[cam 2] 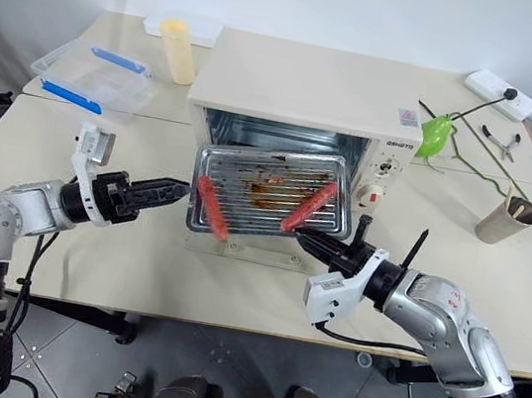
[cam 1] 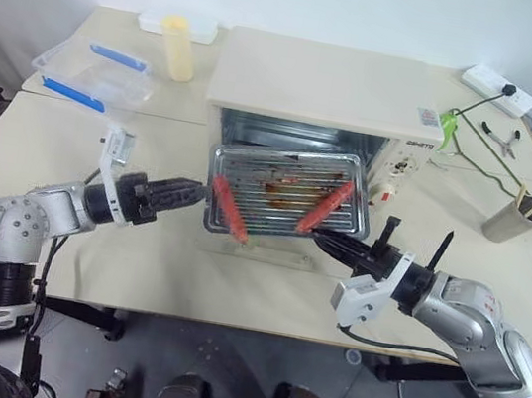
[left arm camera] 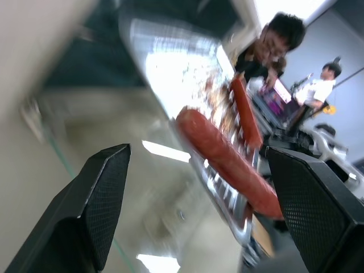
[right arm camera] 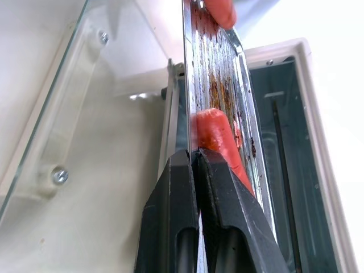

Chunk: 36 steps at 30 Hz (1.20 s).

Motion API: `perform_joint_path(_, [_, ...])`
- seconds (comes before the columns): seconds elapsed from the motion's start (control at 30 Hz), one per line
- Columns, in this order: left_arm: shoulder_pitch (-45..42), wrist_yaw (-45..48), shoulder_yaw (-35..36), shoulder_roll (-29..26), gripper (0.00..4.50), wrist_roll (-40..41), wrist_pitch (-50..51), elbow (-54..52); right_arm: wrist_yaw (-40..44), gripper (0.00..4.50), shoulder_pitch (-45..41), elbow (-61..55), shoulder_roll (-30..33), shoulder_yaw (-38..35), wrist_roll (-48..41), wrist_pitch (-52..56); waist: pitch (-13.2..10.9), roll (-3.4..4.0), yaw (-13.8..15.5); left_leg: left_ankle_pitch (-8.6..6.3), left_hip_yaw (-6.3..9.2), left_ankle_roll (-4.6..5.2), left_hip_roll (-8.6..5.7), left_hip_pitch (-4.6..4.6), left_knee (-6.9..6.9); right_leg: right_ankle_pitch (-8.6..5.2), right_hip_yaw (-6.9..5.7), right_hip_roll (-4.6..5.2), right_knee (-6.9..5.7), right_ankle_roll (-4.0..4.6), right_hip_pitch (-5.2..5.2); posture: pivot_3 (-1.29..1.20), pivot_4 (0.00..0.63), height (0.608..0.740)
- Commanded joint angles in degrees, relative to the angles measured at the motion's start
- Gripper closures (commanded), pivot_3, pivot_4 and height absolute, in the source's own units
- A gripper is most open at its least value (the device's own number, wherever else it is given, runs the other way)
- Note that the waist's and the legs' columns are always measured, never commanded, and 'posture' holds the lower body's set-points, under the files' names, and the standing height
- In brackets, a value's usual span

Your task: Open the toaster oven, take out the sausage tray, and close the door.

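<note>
— Two sausages on the sausage tray (cam 1: 286,197), held out before the toaster oven (cam 1: 327,93) over its lowered door (right arm camera: 85,114). Why tilted?
— Right tool (cam 1: 325,240) alone is clenched on its rim; left tool (cam 1: 202,192) spread, beside it. Worktop (cam 1: 137,260) below.
— Writing?
— Front-panel logo, unreadable.
</note>
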<state>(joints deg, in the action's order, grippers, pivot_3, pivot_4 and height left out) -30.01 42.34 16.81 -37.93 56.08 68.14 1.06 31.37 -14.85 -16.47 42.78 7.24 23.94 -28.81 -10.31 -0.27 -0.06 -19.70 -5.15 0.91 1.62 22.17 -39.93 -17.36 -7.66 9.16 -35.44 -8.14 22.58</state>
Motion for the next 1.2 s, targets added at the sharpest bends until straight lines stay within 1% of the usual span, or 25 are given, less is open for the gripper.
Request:
perform_joint_path(0.03, [-3.0,-6.2,4.7,2.1,0.47,4.4,5.1,0.8,0.3,4.48,-1.0,-2.4,-0.4,0.0,-2.2,-1.0,0.0,-0.01,0.1,0.0,0.01,0.0,0.0,0.0,-0.01,0.0,0.0,0.0,0.0,0.0,-0.01,0.0,0.15,0.74])
perform_joint_path(0.13, [-3.7,-9.4,7.5,2.8,0.47,7.4,10.1,2.0,0.6,4.48,-1.0,-2.2,-0.2,0.1,-2.7,-1.2,0.0,-0.01,-0.1,0.0,-0.01,0.0,-0.06,0.0,0.0,0.0,0.0,-0.01,0.01,0.0,0.0,0.0,0.15,0.74])
perform_joint_path(0.3, [-5.7,-17.5,12.5,5.1,0.47,9.7,16.3,5.3,2.0,4.48,-0.5,-2.3,0.0,0.5,-4.7,-1.4,0.0,-0.01,-0.1,-0.01,-0.02,-0.02,-0.05,-0.04,0.0,0.0,0.03,-0.06,0.0,0.0,0.0,0.0,0.15,0.74])
perform_joint_path(0.43, [-7.5,-23.0,15.9,6.9,0.47,10.3,20.0,6.8,4.8,4.48,0.5,-3.4,0.1,1.1,-9.5,-0.6,0.0,-0.06,0.0,-0.01,0.01,-0.02,-0.07,-0.02,-0.02,0.0,0.05,-0.05,0.0,0.0,-0.02,0.0,0.15,0.74])
perform_joint_path(0.57, [-8.3,-26.6,17.6,8.2,0.47,9.7,22.9,7.1,7.9,4.48,1.0,-4.1,0.3,1.7,-13.3,-0.4,0.0,-0.06,0.0,-0.01,0.0,-0.02,-0.08,-0.04,-0.02,0.0,0.06,-0.06,0.0,0.0,-0.03,0.0,0.15,0.74])
perform_joint_path(0.63, [-8.3,-29.1,17.8,8.7,0.47,10.8,24.1,8.1,9.0,4.48,1.2,-4.6,0.8,1.7,-13.4,-1.0,0.0,-0.06,-0.1,-0.01,-0.01,-0.02,-0.08,-0.05,-0.01,0.0,0.06,-0.06,0.0,0.0,-0.02,0.0,0.15,0.74])
perform_joint_path(0.73, [-7.5,-31.4,16.7,8.1,0.47,15.1,24.4,9.4,10.4,4.48,1.3,-4.9,0.9,1.6,-15.5,-0.7,0.0,-0.1,0.0,-0.01,-0.01,-0.03,-0.07,-0.06,-0.01,0.0,0.07,-0.06,0.0,0.0,-0.02,0.0,0.15,0.74])
perform_joint_path(0.87, [-7.6,-36.5,17.5,8.4,0.47,20.3,24.4,12.2,12.5,4.48,1.3,-5.2,1.3,1.8,-17.7,-1.0,0.0,-0.1,0.0,-0.01,0.01,-0.03,-0.07,-0.07,-0.02,0.0,0.1,-0.05,-0.01,0.0,-0.03,0.0,0.15,0.74])
perform_joint_path(0.93, [-7.2,-38.4,16.7,7.9,0.47,23.4,24.4,12.7,13.3,4.48,1.4,-5.3,1.5,1.9,-18.2,-0.8,0.0,-0.1,0.0,-0.01,0.01,-0.03,-0.07,-0.08,-0.02,0.0,0.1,-0.05,-0.02,0.0,-0.03,0.0,0.15,0.74])
perform_joint_path(0.97, [-6.7,-39.2,15.9,7.4,0.86,25.2,24.4,12.6,13.5,4.5,1.4,-5.4,1.4,1.8,-18.5,-0.6,0.0,-0.1,0.0,-0.01,0.01,-0.03,-0.07,-0.08,-0.01,0.0,0.1,-0.05,-0.02,0.0,-0.03,0.0,0.15,0.74])
perform_joint_path(1.03, [-5.5,-40.4,14.0,6.1,1.31,29.6,24.4,12.5,13.8,4.5,1.2,-5.3,1.2,1.6,-18.7,-0.1,0.0,-0.1,-0.1,-0.02,0.01,-0.03,-0.05,-0.08,-0.01,0.0,0.11,-0.05,-0.02,0.0,-0.03,0.0,0.15,0.74])
perform_joint_path(1.17, [-3.7,-44.6,11.9,4.7,2.52,36.9,24.0,12.9,14.2,4.5,0.4,-5.2,0.9,1.6,-18.8,0.3,0.0,-0.1,0.0,-0.02,0.03,-0.05,0.0,-0.1,-0.01,0.0,0.14,-0.05,-0.05,0.0,-0.03,0.0,0.15,0.74])
perform_joint_path(1.2, [-2.5,-45.8,10.5,4.0,2.84,40.3,23.0,12.6,14.3,4.5,0.3,-5.2,0.8,1.7,-18.8,0.3,0.0,-0.1,0.0,-0.02,0.04,-0.05,0.01,-0.1,-0.02,0.0,0.15,-0.04,-0.05,0.0,-0.03,0.0,0.15,0.74])
